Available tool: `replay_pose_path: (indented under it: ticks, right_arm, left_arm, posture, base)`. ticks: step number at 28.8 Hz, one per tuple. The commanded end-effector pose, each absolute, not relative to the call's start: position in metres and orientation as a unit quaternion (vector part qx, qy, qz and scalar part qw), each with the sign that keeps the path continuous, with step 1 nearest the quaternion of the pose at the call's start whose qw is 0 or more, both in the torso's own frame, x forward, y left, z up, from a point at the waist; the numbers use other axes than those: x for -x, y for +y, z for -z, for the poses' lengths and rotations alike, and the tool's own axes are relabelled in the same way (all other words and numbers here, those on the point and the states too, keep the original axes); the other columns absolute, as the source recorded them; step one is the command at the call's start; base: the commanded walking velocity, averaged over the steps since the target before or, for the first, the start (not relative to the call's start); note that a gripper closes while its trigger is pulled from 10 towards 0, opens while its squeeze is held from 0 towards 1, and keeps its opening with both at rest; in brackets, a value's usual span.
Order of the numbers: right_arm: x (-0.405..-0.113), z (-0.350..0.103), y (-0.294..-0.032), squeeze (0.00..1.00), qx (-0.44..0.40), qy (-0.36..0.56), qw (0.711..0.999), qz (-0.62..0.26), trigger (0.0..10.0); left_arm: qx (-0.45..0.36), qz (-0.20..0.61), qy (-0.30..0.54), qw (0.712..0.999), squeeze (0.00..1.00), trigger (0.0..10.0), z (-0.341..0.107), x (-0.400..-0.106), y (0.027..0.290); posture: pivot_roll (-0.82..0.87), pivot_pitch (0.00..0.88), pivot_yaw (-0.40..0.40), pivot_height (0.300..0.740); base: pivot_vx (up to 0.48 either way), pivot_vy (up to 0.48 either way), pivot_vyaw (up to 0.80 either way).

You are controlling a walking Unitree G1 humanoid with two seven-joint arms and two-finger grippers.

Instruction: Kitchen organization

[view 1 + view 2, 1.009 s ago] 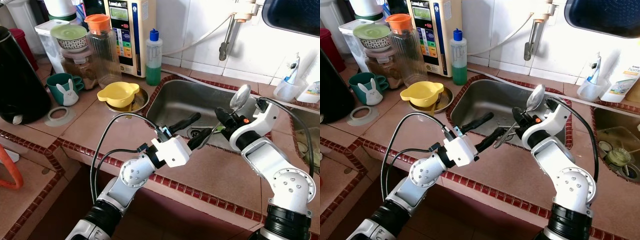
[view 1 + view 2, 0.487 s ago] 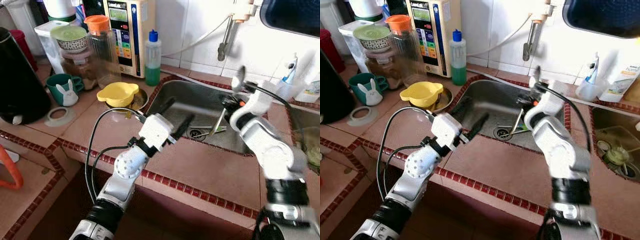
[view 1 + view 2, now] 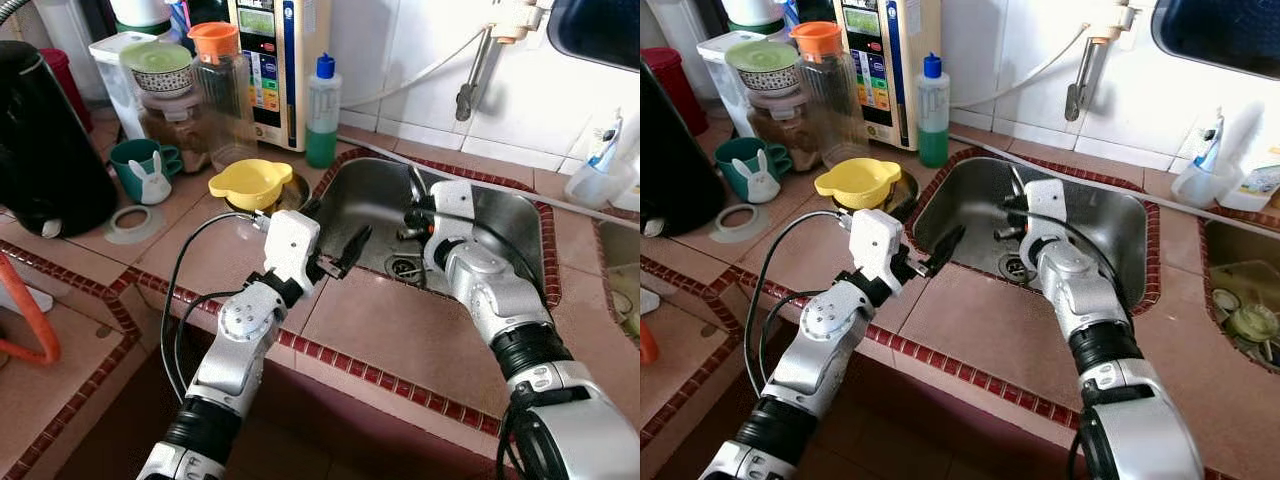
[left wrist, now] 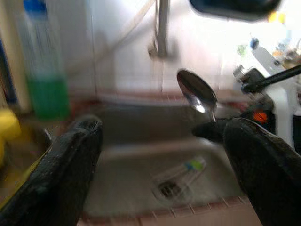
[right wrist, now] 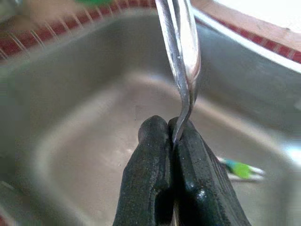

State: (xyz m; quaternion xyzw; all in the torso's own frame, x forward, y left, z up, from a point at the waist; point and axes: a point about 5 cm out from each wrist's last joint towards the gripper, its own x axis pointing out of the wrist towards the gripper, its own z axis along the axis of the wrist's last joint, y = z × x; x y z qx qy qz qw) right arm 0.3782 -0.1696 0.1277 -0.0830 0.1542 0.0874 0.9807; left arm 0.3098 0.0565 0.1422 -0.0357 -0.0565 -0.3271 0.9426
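Now, left eye view: right claw (image 3: pixel 413 208) at centre frame over the sink (image 3: pixel 500 215), pinching a spoon (image 3: pixel 415 186). Left claw (image 3: pixel 335 250) spread empty, at the desk (image 3: pixel 380 335) edge.
Left wrist view: spoon bowl upright, centre-right.
Right wrist view: fingers (image 5: pixel 155 188) clamped on the handle.
Step, likely: carrying the spoon out; next needs a drop spot.

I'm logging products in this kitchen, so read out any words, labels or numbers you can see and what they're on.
Water purifier: panel print and screen, too small to read.
Green bottle: no readable label.
White bottle at the right edge: label blurred, unreadable.
Nothing else carries text.
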Motion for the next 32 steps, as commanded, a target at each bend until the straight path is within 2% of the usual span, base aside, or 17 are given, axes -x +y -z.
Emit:
replay_pose_path:
  ticks: [1,5,6,7,11,12,23,32]
  right_arm:
    - [-0.382,-0.135,-0.171,0.00,0.100,0.141,0.981,-0.086,0.0]
    - [-0.381,-0.123,-0.180,0.00,0.165,0.157,0.969,-0.095,0.0]
    - [-0.380,-0.118,-0.181,0.00,0.186,0.168,0.963,-0.099,10.0]
    - [-0.377,-0.111,-0.182,0.00,0.211,0.181,0.955,-0.102,10.0]
    - [-0.371,-0.096,-0.181,0.00,0.217,0.215,0.944,-0.124,10.0]
    - [-0.369,-0.091,-0.181,1.00,0.214,0.228,0.941,-0.131,10.0]
    - [-0.370,-0.090,-0.178,1.00,0.202,0.233,0.940,-0.146,10.0]
    - [-0.375,-0.102,-0.172,1.00,0.158,0.188,0.958,-0.148,10.0]
  left_arm:
    - [0.045,0.337,-0.040,0.940,1.00,10.0,-0.142,-0.308,0.056]
    - [0.059,0.340,0.004,0.939,1.00,10.0,-0.141,-0.304,0.060]
    - [0.053,0.343,0.007,0.938,1.00,10.0,-0.141,-0.303,0.060]
    - [0.045,0.347,0.008,0.937,1.00,10.0,-0.141,-0.302,0.060]
    - [0.037,0.365,0.025,0.930,1.00,10.0,-0.138,-0.299,0.056]
    - [0.030,0.372,0.031,0.927,1.00,10.0,-0.138,-0.297,0.053]
    - [0.019,0.370,0.049,0.927,1.00,10.0,-0.134,-0.296,0.053]
    - [0.008,0.361,0.048,0.931,1.00,10.0,-0.134,-0.299,0.054]
  posture:
    - [0.08,0.000,-0.015,0.740]
    - [0.09,0.000,-0.013,0.740]
    - [0.09,0.000,-0.012,0.740]
    - [0.09,0.000,-0.011,0.740]
    - [0.08,0.000,-0.011,0.740]
    - [0.08,0.000,-0.011,0.740]
    - [0.07,0.000,-0.011,0.740]
    - [0.07,0.000,-0.015,0.740]
  base:
    - [0.000,0.000,0.00]
    - [0.000,0.000,0.00]
    - [0.000,0.000,0.00]
    - [0.000,0.000,0.00]
    - [0.000,0.000,0.00]
    - [0.000,0.000,0.00]
    - [0.000,0.000,0.00]
    - [0.000,0.000,0.00]
